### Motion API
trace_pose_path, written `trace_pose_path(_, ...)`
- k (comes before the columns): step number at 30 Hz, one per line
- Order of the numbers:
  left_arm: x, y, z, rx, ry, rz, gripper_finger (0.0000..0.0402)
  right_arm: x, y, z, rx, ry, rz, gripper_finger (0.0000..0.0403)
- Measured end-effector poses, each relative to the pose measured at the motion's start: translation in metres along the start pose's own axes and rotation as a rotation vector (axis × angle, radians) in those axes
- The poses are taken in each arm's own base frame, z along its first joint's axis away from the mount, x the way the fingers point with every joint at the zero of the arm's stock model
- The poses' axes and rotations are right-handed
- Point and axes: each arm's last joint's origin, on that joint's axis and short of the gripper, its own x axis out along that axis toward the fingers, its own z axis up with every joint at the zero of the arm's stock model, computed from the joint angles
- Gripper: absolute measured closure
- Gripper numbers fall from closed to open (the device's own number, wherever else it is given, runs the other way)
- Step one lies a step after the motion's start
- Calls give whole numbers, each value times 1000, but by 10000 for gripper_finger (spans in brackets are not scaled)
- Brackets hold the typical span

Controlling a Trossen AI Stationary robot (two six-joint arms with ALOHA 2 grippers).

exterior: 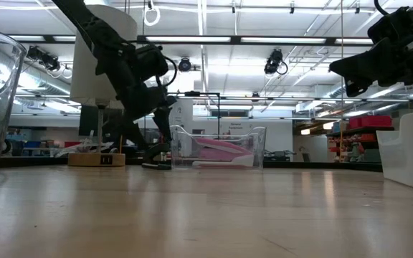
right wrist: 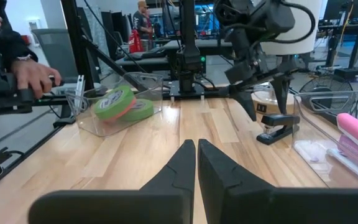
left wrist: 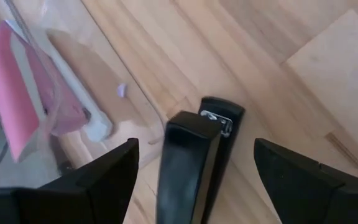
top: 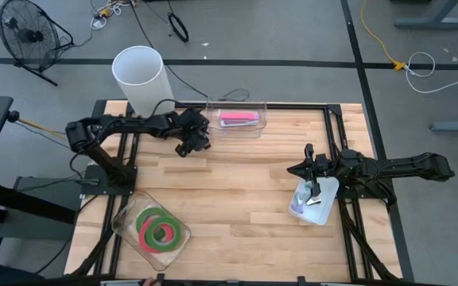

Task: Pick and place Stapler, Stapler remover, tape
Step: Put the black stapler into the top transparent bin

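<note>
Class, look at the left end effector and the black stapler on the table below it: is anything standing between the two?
Nothing visible does. The left end effector hangs open right above the black stapler, one finger on each side. The clear bin holding a pink stapler stands beside it, not between them.

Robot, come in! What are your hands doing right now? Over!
Left gripper open, straddling the black stapler on the table. Right gripper shut, empty, waiting. Nothing in the way.
</note>
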Motion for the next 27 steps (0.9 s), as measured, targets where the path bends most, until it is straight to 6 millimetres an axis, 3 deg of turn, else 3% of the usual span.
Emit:
trace_pose_path(8,14,-1,-7,-16,16,-16,85,0,0,0,0,0,0,381)
trace_pose_path(15,18,-1,-7,-17,16,-15,114,0,0,0,0,0,0,381)
trace_pose_path(27,18,0,-7,-17,16,-11,244,0,0,0,0,0,0,381)
